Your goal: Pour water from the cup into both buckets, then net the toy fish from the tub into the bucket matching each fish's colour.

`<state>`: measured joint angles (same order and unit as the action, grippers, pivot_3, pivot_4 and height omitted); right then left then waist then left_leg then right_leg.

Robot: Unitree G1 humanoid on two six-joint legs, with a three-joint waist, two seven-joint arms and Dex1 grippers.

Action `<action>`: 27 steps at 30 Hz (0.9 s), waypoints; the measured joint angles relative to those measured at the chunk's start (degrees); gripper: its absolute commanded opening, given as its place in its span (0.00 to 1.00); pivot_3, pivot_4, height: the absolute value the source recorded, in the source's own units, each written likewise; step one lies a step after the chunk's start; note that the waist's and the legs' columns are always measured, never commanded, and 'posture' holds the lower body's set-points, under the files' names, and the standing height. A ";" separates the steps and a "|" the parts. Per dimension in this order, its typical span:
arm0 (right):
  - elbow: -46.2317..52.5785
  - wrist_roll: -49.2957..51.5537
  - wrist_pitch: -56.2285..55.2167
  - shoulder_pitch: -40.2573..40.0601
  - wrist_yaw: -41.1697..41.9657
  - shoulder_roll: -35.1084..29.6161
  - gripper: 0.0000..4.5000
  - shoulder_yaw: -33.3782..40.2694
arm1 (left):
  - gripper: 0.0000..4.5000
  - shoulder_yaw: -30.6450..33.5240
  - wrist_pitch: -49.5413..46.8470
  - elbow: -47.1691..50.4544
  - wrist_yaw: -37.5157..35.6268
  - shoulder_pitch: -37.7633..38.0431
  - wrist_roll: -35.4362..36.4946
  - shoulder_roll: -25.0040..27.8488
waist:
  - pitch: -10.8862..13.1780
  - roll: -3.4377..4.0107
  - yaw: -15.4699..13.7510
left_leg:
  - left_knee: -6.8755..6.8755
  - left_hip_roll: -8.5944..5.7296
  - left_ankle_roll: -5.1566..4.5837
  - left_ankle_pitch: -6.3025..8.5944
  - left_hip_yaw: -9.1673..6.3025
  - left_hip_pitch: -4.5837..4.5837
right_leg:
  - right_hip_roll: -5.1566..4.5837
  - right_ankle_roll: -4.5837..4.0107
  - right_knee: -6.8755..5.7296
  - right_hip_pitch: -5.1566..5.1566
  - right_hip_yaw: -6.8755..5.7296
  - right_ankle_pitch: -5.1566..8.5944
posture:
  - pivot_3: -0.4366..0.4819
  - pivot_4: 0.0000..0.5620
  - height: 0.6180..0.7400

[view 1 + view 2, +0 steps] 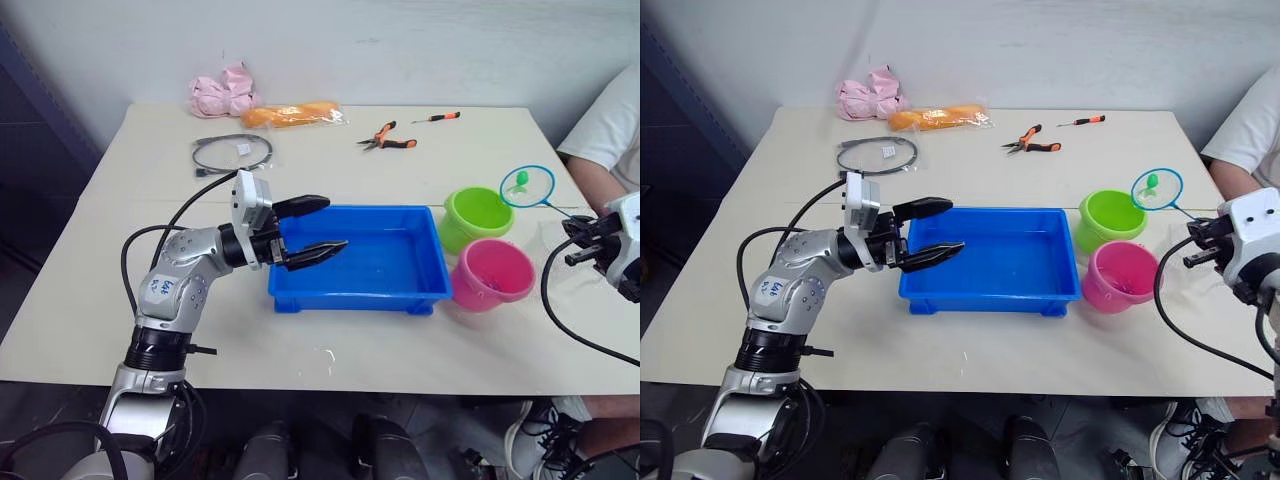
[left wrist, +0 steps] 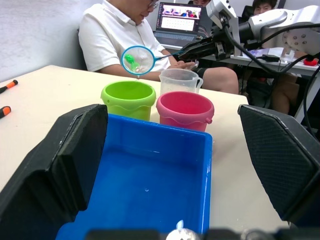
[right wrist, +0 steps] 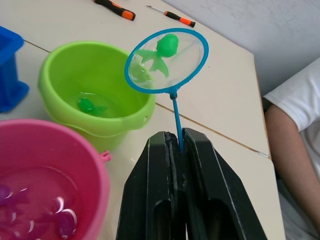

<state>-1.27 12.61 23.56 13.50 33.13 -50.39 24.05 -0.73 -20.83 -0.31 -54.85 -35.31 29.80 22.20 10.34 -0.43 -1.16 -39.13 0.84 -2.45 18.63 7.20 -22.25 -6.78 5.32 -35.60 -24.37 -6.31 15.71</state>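
Right wrist view shows you the right hand [image 3: 181,137] pinching the net [image 3: 166,61] by its stick, hoop pointing away above the lime green bucket [image 3: 95,95], a green fish [image 3: 161,52] inside, left hand [image 1: 312,228] spread.

— Is it bright here?
— Yes, soft and even. The table [image 1: 400,350] has only faint shadows.
— Anything blurry?
— The black fingers [image 2: 65,165] up close look fuzzy, and water in the pink bucket [image 3: 45,200] shines.
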 measured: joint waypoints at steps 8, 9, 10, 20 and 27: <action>-8.62 -9.58 -15.85 1.04 -1.67 -1.81 0.00 -5.74 | 0.99 0.25 -0.03 1.66 0.97 1.10 -0.64 1.19 | 0.00 0.00 0.02 | 0.00 0.01 0.03 -0.02 0.01 0.00 | 0.01 0.00 0.00 0.00 0.03 0.00 | 0.48 0.27 1.00; -9.27 -11.32 -18.11 1.03 -2.03 -2.37 0.00 -6.66 | 0.99 0.25 -0.03 1.82 0.99 1.13 -0.64 1.19 | 0.00 0.01 0.02 | 0.00 0.01 0.04 -0.03 0.01 0.01 | 0.01 0.00 -0.01 0.00 0.04 0.00 | 0.48 0.27 1.00; -9.90 -13.18 -20.09 1.02 -2.40 -3.36 0.00 -7.83 | 0.99 0.25 -0.02 1.86 1.03 1.13 -0.66 1.19 | 0.00 0.01 0.01 | 0.00 0.01 0.05 -0.03 0.01 0.01 | 0.01 0.00 0.00 0.00 0.05 0.00 | 0.48 0.27 1.00; -12.42 -33.48 -37.17 0.37 -13.58 -10.78 0.00 -15.40 | 0.99 0.33 0.51 1.79 2.29 1.13 -1.10 0.96 | 0.00 0.03 0.15 | 0.00 0.04 0.11 -0.06 0.00 0.02 | 0.03 0.00 0.00 0.00 0.20 0.00 | 0.48 0.27 1.00; -12.60 -38.66 -40.59 -0.30 -17.78 -12.16 0.00 -16.96 | 0.99 0.42 0.95 1.42 2.14 1.12 -1.06 0.71 | 0.00 0.03 0.15 | 0.00 0.07 0.15 -0.08 -0.01 0.02 | 0.08 0.00 0.02 0.02 0.21 0.00 | 0.48 0.27 1.00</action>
<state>-13.87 -26.05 -17.03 13.20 15.36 -62.55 7.08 -0.30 -19.88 1.11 -52.71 -34.19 28.74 22.91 10.33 -0.40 -1.02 -39.13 0.91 -2.30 18.56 7.19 -22.23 -6.70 5.31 -35.59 -24.35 -6.10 15.71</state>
